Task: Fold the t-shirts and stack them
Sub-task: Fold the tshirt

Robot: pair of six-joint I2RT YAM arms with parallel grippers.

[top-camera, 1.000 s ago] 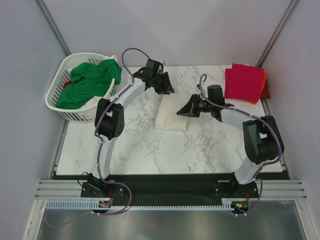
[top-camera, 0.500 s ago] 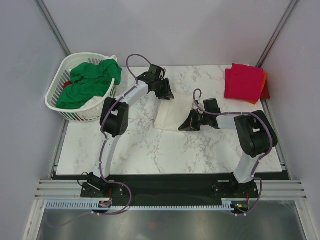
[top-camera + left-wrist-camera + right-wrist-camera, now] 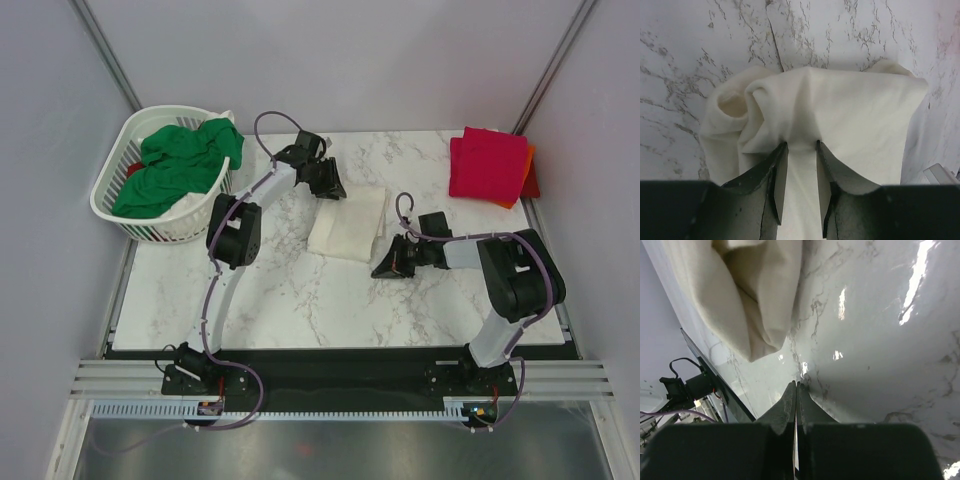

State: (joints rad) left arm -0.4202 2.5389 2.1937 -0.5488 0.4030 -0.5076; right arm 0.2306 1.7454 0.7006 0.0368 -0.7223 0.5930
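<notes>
Left pincer [image 3: 800,146]: part open on the cream-white t-shirt [image 3: 855,115], cloth lying unpinched between both dark fingers; a rolled, puckered lump is seen left of the fingers, smoother cloth to the right. Right pincer [image 3: 796,385]: clenched, nothing held, tips low over the desk [image 3: 300,290] just beside the shirt's near right corner, no contact made out. The cream-white t-shirt is laid mid-desk as a soft, thick, folded oblong, its long axis running near to far and leaning slightly right at the far end, where it is touched by the left pincer. Desk surface noted as glossy white marble with grey veins. At the far right corner a folded crimson-pink t-shirt [image 3: 488,165] is stacked flat on an orange t-shirt [image 3: 524,172], of which only an edge is shown. At the far left, a white slotted plastic laundry basket [image 3: 105,195], oval, is filled with a crumpled green t-shirt [image 3: 175,165].
</notes>
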